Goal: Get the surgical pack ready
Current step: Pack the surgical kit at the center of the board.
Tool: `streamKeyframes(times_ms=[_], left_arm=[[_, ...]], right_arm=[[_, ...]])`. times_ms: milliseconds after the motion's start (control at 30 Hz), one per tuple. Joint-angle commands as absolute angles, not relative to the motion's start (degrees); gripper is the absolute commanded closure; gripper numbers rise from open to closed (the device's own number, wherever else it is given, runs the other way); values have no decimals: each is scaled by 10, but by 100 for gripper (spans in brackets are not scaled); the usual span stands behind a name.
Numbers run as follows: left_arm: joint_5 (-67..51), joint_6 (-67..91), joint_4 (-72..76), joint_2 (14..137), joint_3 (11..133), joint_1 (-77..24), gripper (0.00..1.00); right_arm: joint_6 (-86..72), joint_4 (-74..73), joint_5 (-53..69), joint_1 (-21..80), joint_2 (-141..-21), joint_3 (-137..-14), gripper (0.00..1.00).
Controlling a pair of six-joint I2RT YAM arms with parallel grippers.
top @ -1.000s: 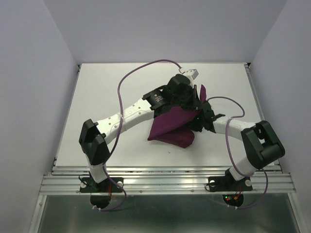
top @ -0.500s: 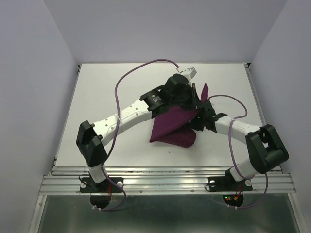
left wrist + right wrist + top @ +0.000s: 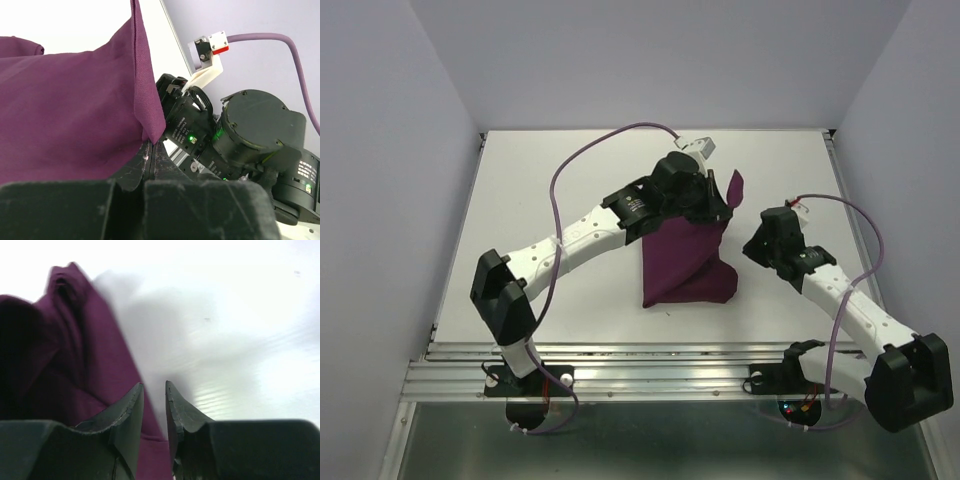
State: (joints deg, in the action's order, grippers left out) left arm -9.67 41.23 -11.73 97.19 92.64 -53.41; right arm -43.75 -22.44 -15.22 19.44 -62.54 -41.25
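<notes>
While the left arm reaches across the white table, the left gripper is clenched on the upper hem of the dark purple cloth and holds that edge lifted. The rest of the cloth hangs down and lies bunched on the table, near its middle. One corner sticks up beside this gripper. Further right, the right gripper is near the cloth but apart from it, its jaws slightly parted with nothing between them.
</notes>
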Motion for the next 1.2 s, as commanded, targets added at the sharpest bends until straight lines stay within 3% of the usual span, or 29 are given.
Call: streamKeyframes(times_ms=[0,367,400,467,567,700,833,1033,1167], left_arm=[[-112,420,-71,978,929,-537,100],[-123,441,-30,1030,968,-547,97],[-134,430,-31,1054,979,-550,73],[-180,415,-73,1106,1041,-555,42],[-182,367,-185,1143,1148,-555,39],[-111,323,-252,1087,1178,-537,39],[-94,342,-220,986,1001,-456,47],[-54,358,-235,904,796,-333,71],[-30,365,-222,893,703,-299,94]], right_arm=[[-423,-262,-185,164,-601,-396,70],[-388,-279,-174,105,-596,-418,69],[-387,-279,-164,100,-598,-420,69],[-387,-279,-151,100,-600,-424,69],[-378,-280,-141,95,-592,-425,64],[-370,-285,-130,90,-573,-425,49],[-367,-279,-91,90,-581,-435,34],[-373,-252,-41,90,-601,-426,22],[-386,-243,-31,84,-604,-411,14]])
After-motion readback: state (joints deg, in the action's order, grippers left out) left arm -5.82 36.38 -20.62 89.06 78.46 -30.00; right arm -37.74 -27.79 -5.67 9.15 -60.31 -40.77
